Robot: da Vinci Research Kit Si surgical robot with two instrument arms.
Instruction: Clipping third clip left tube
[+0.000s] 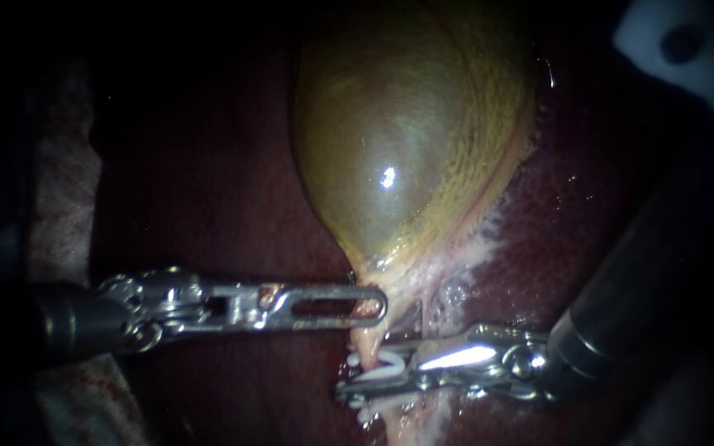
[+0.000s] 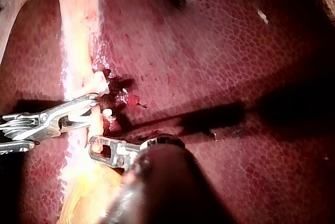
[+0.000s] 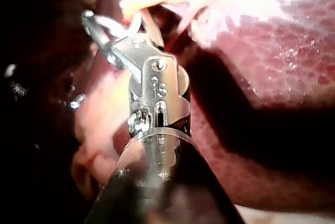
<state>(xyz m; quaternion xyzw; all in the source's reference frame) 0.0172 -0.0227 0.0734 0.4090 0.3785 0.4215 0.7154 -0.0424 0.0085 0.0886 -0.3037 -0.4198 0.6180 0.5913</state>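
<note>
- Left instrument [image 1: 373,304] is pinching the gallbladder [image 1: 398,149] neck.
- Right instrument [image 1: 367,373] is carrying a clip [image 1: 390,364], jaws apart, astride the tube [image 1: 367,335].
- Tube is looking soft, slick — grip squarely, gently.

The glossy olive gallbladder [image 1: 406,140] lies on dark red liver [image 1: 225,190]; a pale stained sheet [image 1: 59,206] lies well apart from the gallbladder.

Glossy wet gallbladder [image 1: 398,140], pebbled liver [image 2: 235,51] — smooth plastic clip [image 1: 388,369]

Olive-yellow gallbladder [image 1: 398,140], dark red liver [image 2: 235,51] (fine honeycomb mottling), white clip [image 1: 390,367], pale cream tube [image 2: 78,25]
</note>
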